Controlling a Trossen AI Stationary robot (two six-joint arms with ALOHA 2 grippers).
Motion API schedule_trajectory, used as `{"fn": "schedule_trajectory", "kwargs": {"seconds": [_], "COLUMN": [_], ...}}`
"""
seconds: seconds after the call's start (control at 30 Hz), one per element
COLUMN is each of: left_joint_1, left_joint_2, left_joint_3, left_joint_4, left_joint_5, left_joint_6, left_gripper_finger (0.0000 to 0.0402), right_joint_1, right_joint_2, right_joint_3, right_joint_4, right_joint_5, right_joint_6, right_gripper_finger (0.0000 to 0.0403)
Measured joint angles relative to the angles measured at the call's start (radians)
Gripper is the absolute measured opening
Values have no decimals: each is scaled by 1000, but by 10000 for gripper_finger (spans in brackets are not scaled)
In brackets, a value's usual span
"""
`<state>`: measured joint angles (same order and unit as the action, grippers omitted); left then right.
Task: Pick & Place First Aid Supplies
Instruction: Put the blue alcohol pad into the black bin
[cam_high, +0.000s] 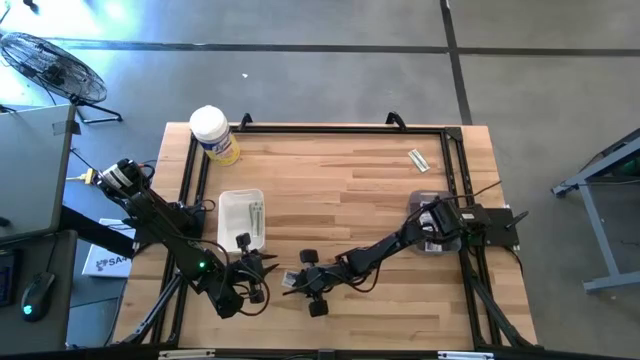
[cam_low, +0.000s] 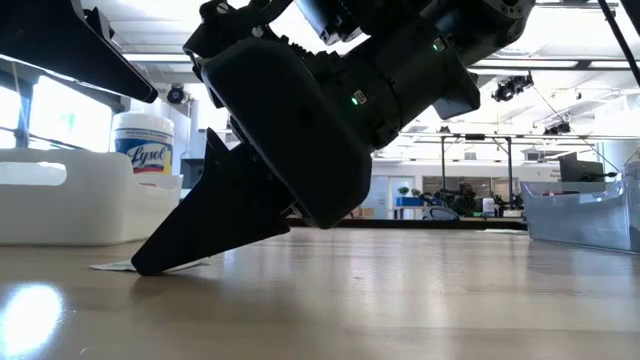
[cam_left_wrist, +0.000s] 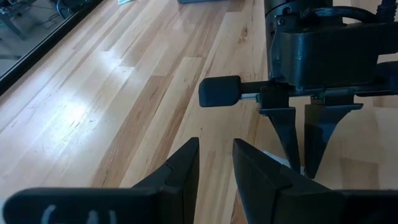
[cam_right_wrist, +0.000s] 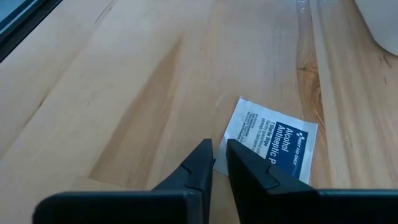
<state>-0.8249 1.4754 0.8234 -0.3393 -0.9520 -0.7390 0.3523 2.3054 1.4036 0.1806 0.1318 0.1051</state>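
While the right hand (cam_right_wrist: 219, 163) sits low over the wood surface (cam_right_wrist: 124, 81), its fingers are drawn close together with only a slim gap, their tips right at the near edge of an alcohol packet (cam_right_wrist: 273, 140) lying flat, lower centre of the right wrist view. I cannot tell whether the edge is actually pinched yet; the packet looks flat on the wood. It should be feather-light, thin and floppy, with a slick foil-paper skin, so it will likely slide rather than lift if pushed. Best hold, I'd say, is a free edge or corner, tips scraping under it. In the high view the right hand (cam_high: 300, 283) is at bottom centre, with the left hand (cam_high: 252, 268) just beside it, fingers partly spread and empty. A white tray (cam_high: 228, 205) sits left of centre holding some strips, a loose strip (cam_high: 418, 159) lies upper right, and a clear bin (cam_high: 425, 245) is at right.
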Motion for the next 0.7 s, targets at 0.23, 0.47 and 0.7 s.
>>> {"fn": "schedule_trajectory", "kwargs": {"seconds": [0.23, 0.47, 0.7], "left_joint_1": [0, 0, 0], "left_joint_2": [0, 0, 0], "left_joint_3": [0, 0, 0], "left_joint_4": [0, -1, 0], "left_joint_5": [0, 1, 4], "left_joint_6": [-1, 0, -3], "left_gripper_finger": [95, 95, 95], "right_joint_1": [6, 31, 37], "right_joint_2": [-5, -41, -47], "right_joint_3": [-1, -5, -3], "right_joint_4": [11, -8, -52], "right_joint_5": [11, 97, 105], "right_joint_6": [-5, -61, -27], "right_gripper_finger": [53, 102, 116]}}
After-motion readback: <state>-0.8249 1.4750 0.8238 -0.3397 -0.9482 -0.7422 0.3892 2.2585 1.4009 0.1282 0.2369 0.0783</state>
